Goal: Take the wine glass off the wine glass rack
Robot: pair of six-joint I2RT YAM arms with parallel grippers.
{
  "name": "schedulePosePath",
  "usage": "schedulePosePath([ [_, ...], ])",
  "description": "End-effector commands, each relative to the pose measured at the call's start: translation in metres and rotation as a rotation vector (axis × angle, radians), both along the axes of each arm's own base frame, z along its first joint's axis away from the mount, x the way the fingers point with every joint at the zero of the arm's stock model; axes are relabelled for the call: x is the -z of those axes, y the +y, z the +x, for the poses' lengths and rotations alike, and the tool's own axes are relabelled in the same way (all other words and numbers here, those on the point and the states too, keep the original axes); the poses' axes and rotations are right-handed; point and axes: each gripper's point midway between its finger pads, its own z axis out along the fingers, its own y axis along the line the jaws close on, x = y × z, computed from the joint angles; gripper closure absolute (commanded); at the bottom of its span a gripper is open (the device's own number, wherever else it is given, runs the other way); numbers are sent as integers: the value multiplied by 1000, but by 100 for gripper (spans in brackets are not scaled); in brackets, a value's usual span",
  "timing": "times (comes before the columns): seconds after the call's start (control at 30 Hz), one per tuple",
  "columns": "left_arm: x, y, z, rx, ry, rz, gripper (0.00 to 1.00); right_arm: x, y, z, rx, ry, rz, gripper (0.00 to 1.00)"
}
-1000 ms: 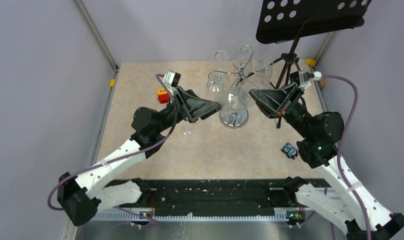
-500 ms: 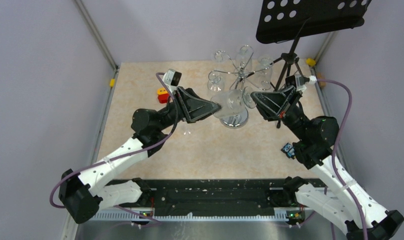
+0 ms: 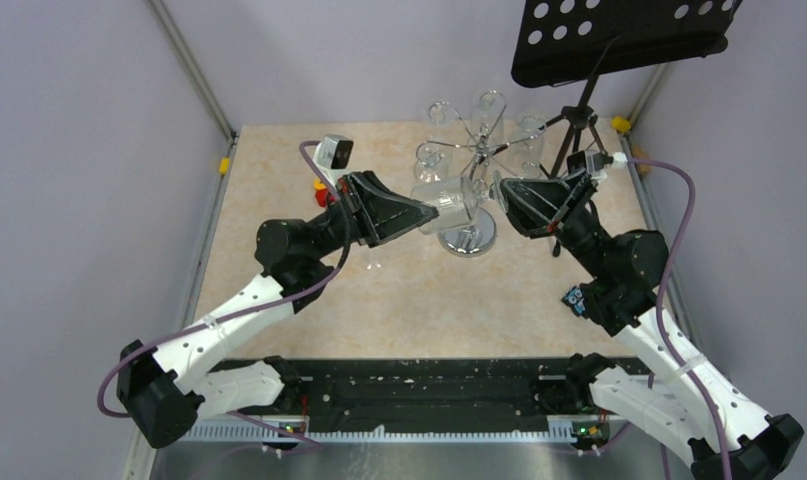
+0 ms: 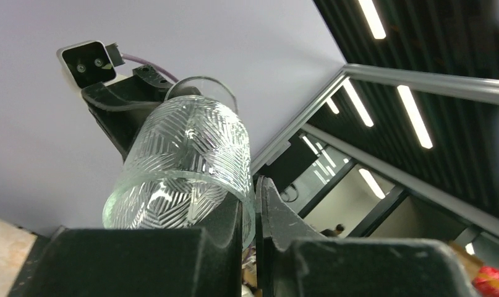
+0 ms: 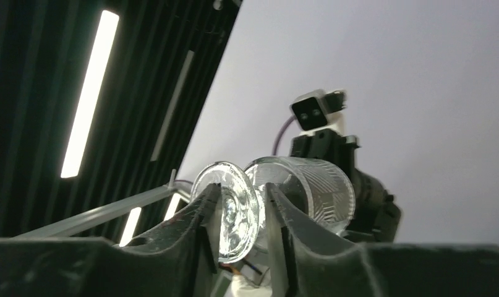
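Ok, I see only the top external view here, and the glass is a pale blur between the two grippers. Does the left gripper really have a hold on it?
Observer: Yes. In the left wrist view the left gripper is shut on the wine glass. The wall of the bowl sits in the narrow gap between its fingers, and the glass lies on its side.
Operator: Good. And which part is at the right gripper?
Observer: The round foot. In the right wrist view it stands between the fingers of the right gripper, with the bowl pointing away from them. I cannot tell whether those fingers press on it.
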Motion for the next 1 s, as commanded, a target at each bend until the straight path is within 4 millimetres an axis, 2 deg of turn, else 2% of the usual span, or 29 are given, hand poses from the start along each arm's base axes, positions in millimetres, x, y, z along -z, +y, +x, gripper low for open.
schedulePosePath([
  [0.0,-34,16,-15,-113,-198,-38,100,7,4,8,65,-11,-88,58],
  [0.1,-34,18,-3,-242,-233,33,100,16,5,15,106,10,-150,38],
  [0.23,-37,28,18,-456,-281,139,100,23,4,21,143,26,-189,30],
  [0.3,-30,35,32,-555,-264,225,100,28,4,24,158,40,-213,28],
  [0.43,-19,64,63,-820,-252,378,100,35,4,28,186,57,-256,28],
  [0.47,-11,72,72,-883,-243,437,100,36,3,29,193,57,-264,28],
  [0.57,17,115,106,-1153,-168,632,100,39,0,31,232,58,-298,28],
  [0.6,30,136,118,-1272,-121,710,100,38,-3,31,255,47,-317,28],
  [0.73,74,192,139,-1548,-2,975,100,36,-17,32,360,26,-372,28],
  [0.83,102,210,149,-1577,55,1127,100,35,-30,32,443,18,-422,28],
  [0.97,139,225,167,-1456,158,1224,100,33,-45,31,525,11,-464,28],
])
